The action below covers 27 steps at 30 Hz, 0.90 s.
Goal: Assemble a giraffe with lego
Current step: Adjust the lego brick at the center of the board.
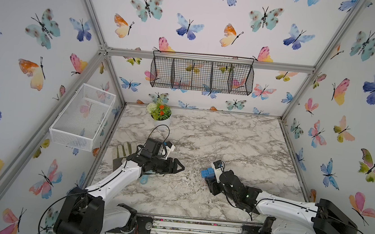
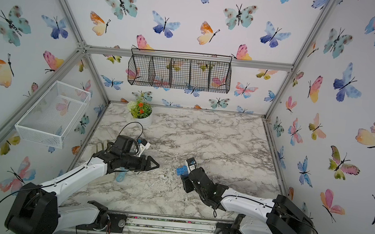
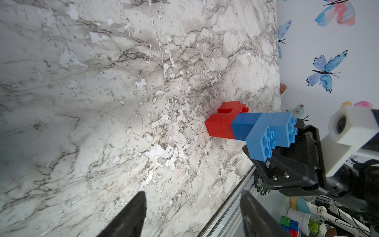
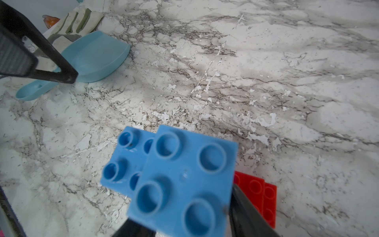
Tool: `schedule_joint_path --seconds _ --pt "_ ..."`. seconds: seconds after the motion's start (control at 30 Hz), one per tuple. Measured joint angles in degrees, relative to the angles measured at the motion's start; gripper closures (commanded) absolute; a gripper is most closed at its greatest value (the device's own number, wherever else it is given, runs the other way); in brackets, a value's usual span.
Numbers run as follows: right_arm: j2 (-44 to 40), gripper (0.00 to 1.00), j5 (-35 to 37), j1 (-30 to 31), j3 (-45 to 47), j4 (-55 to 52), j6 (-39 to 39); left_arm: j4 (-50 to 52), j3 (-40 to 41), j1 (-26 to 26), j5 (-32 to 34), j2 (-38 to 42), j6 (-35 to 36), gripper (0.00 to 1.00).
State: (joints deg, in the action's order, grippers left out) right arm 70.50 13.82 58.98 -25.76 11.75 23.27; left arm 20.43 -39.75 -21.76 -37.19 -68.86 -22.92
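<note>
Giraffe point(image 3: 242, 127) upright on worktop point(image 3: 102, 82): red arch body, blue stepped studded neck. Left claw point(image 3: 192, 195) apart; right claw point(image 4: 184, 205) flanking head, clamping unclear.

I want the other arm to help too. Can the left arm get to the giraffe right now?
Probably yes. The left tool is open and points at the giraffe across bare table; only the right tool at its blue head crowds it.
</note>
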Motion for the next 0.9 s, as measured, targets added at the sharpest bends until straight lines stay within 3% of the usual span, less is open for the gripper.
schedule_joint_path --seconds 0.33,0.9 --pt "1.49 0.48 1.86 0.26 0.74 3.13 0.28 0.00 0.00 0.00 0.00 -0.04 0.00 0.28" --pt "2.34 0.65 5.95 1.07 0.61 5.05 1.11 0.00 0.00 0.00 0.00 -0.07 0.00 0.28"
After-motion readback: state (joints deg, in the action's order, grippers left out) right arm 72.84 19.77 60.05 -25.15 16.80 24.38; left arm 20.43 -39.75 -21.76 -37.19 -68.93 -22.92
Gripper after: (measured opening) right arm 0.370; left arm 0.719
